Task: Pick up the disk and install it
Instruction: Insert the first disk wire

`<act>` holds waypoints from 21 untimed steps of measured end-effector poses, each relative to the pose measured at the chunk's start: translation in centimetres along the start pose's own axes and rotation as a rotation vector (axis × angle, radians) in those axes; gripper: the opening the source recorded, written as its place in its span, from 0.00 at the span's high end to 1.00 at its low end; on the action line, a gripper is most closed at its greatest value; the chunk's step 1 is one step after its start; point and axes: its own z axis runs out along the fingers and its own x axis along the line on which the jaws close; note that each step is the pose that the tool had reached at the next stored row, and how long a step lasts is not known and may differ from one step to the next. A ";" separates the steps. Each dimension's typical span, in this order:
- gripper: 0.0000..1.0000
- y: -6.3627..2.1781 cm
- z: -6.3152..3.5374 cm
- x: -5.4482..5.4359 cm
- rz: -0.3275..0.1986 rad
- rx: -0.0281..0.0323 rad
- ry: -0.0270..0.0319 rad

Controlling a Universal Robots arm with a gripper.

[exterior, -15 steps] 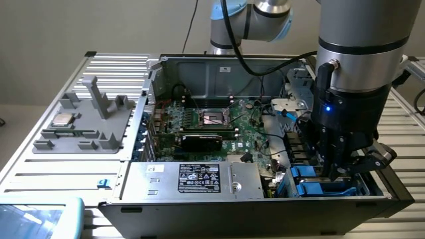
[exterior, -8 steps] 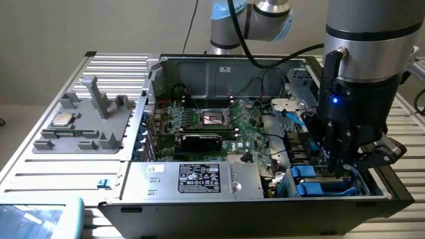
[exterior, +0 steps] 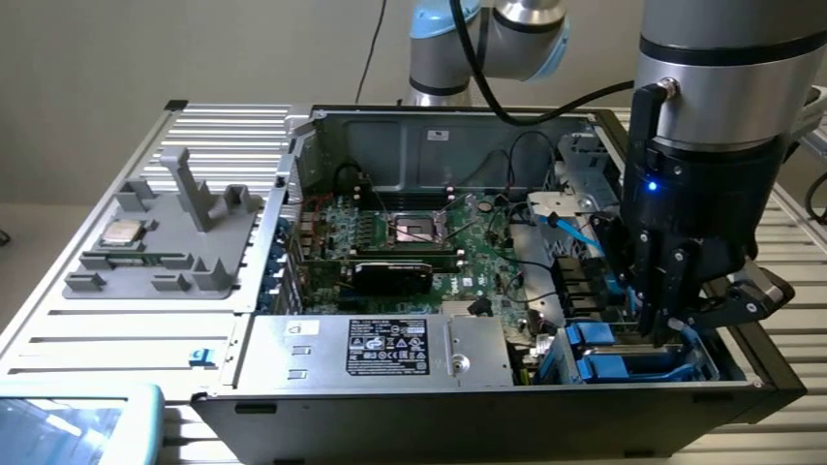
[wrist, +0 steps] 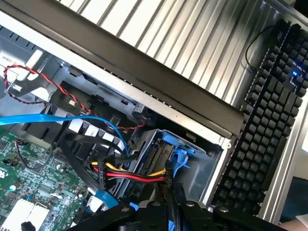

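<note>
The disk (exterior: 605, 336) sits low in the drive bay (exterior: 704, 363) at the corner of the open computer case (exterior: 517, 412), on the exterior view's right. It is directly below the gripper (exterior: 665, 334), so the line from tool to disk runs straight down into the bay. In the exterior view the disk's blue bracket edge faces up and its long side seems to run along the near wall of the case, though the fingers and the bay frame hide much of it.

In the wrist view the gripper (wrist: 169, 180) has its fingers pressed together into one narrow dark blade, with the tip right at the blue bracket of the disk (wrist: 180, 155). I cannot tell whether they pinch a thin tab of that bracket or only rest against it.

The arm hangs almost upright over the bay, wrist above and fingers pointing down into the case, with a blue light on its housing. A bundle of red and yellow wires (wrist: 130, 176) and a flat blue cable (wrist: 72, 117) run just beside the bay. The circuit board (exterior: 427, 242) lies towards the exterior view's left of it, and a keyboard (wrist: 269, 120) rests outside the case.
</note>
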 end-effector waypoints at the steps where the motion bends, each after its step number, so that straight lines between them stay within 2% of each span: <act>1: 0.84 0.00 0.00 0.0 0.012 0.0036 -0.0013; 9: 0.84 0.00 -0.01 0.0 0.114 0.0330 -0.0128; 21: 0.84 0.00 0.00 0.0 0.305 0.0823 -0.0361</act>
